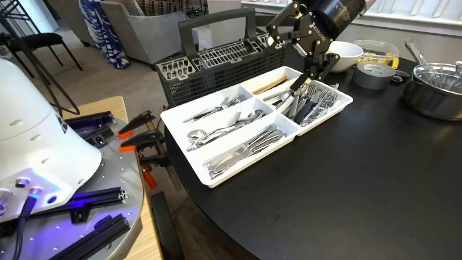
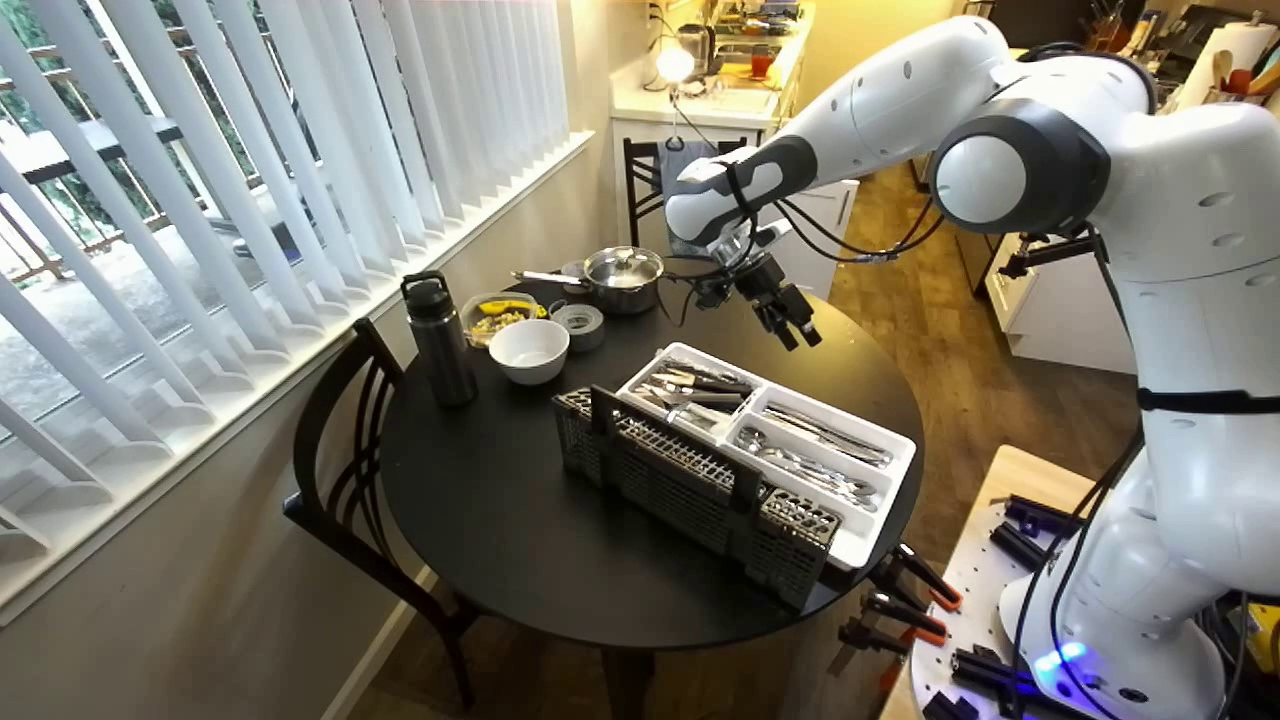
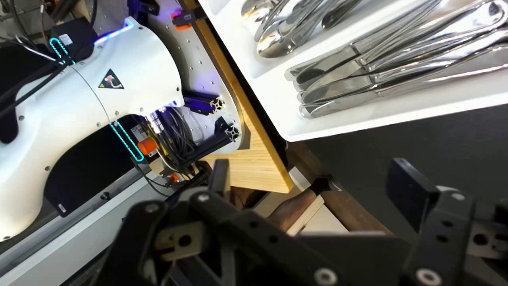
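Note:
My gripper stands wide open in the wrist view, with nothing between its fingers. In both exterior views the gripper hangs above the black table, apart from everything on it. Nearest to it is a white divided cutlery tray. Silver knives fill one long compartment, spoons the middle one and forks another. Wooden chopsticks lie in a small section beside a heap of mixed utensils, which the gripper partly covers in that exterior view.
A tall grey dishwasher basket stands along the tray's side. Further off are a white bowl, grey tape, a food container, a lidded pot and a bottle. Clamps sit by the table edge.

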Robot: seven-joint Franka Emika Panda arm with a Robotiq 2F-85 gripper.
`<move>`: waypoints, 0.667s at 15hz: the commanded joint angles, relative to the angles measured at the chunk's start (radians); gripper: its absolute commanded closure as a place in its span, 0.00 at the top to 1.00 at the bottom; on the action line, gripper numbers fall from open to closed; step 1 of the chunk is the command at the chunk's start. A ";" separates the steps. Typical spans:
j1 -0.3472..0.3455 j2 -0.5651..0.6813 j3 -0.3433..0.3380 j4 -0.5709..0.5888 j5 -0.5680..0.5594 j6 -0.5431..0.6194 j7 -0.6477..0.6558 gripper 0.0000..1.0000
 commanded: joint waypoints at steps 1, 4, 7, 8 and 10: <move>-0.005 -0.133 -0.010 -0.081 0.063 0.029 0.037 1.00; 0.041 -0.260 -0.014 -0.170 0.039 0.112 0.134 1.00; 0.083 -0.367 0.001 -0.247 0.008 0.182 0.312 1.00; 0.100 -0.402 0.010 -0.276 -0.012 0.211 0.369 1.00; 0.128 -0.462 0.034 -0.328 -0.058 0.257 0.490 1.00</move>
